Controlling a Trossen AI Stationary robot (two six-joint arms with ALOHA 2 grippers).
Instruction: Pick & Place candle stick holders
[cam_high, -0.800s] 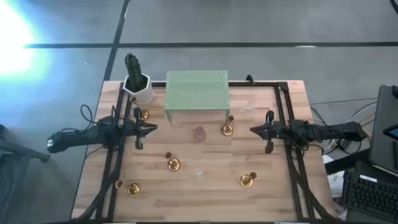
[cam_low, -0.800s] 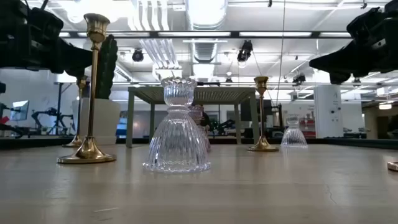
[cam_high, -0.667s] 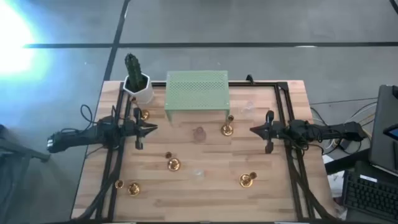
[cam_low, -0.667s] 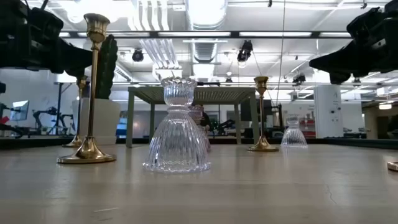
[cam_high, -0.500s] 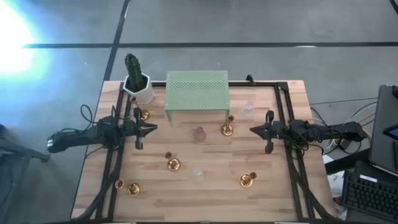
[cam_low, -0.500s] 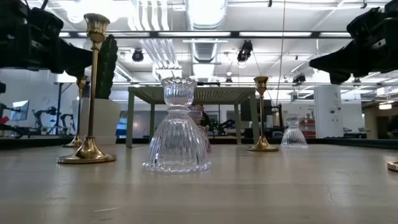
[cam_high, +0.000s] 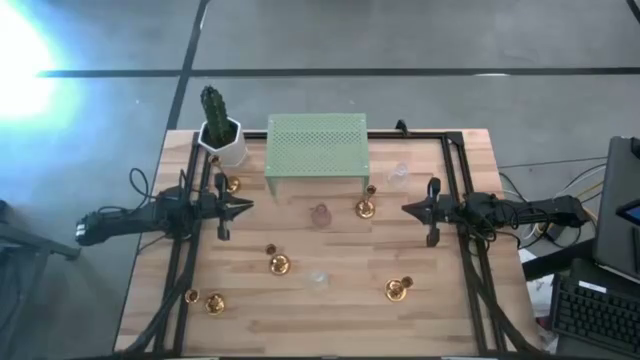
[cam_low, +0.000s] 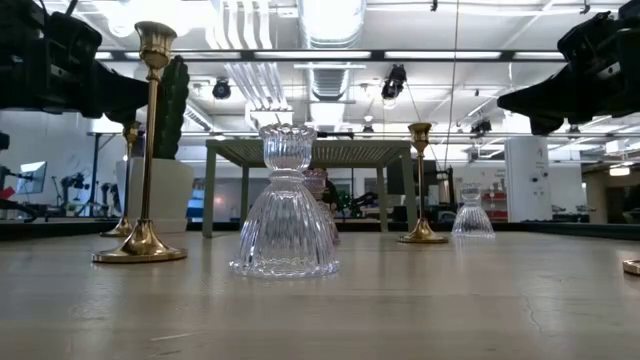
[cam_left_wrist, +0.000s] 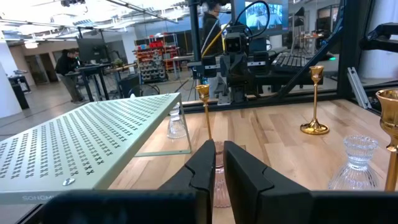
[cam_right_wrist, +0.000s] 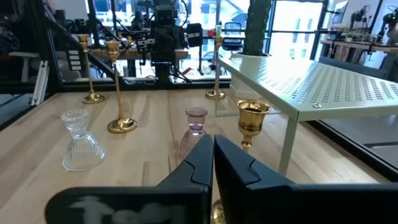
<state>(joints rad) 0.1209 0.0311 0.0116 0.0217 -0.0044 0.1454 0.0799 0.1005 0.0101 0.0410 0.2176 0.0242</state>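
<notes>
Nothing has moved since the earlier frames: the left gripper (cam_high: 245, 207) at 9 o'clock and the right gripper (cam_high: 407, 209) at 3 o'clock still hover with fingers narrow, holding nothing. The gold candle stick holders (cam_high: 279, 264) stand scattered on the counter (cam_high: 340, 320). The low and wrist views clearly show the clear glass holder (cam_low: 285, 205), while the pink holder (cam_high: 320, 213) stands in the open middle, just at 6 o'clock of the green stand (cam_high: 317, 146).
</notes>
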